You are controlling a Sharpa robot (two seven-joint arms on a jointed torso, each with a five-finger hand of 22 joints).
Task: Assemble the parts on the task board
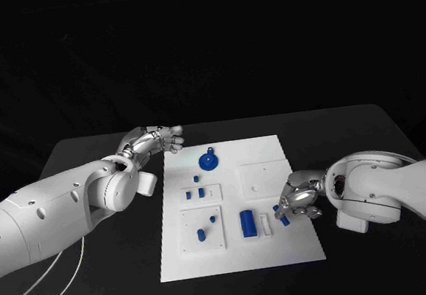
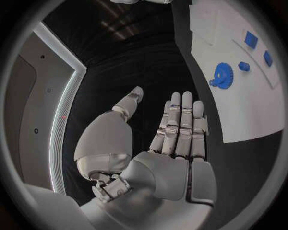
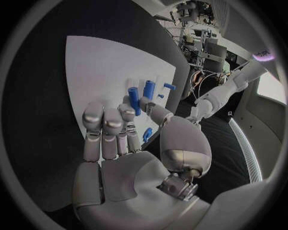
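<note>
On the board (image 1: 291, 251), most blue parts look already placed: the gear (image 1: 207, 163) near the far edge, small pieces (image 1: 192, 193) on the middle panel, a cylinder (image 1: 249, 223) beside the near panel. A small part (image 1: 202, 233) may also stand in its socket, but I cannot tell. By my reckoning the work is well along, with most parts already fitted. At the board's right edge the right hand (image 1: 298, 199) holds a small blue piece (image 3: 147, 134), fingers closed on it. Beyond the far left corner the left hand (image 1: 156, 140) waits flat, holding nothing.
</note>
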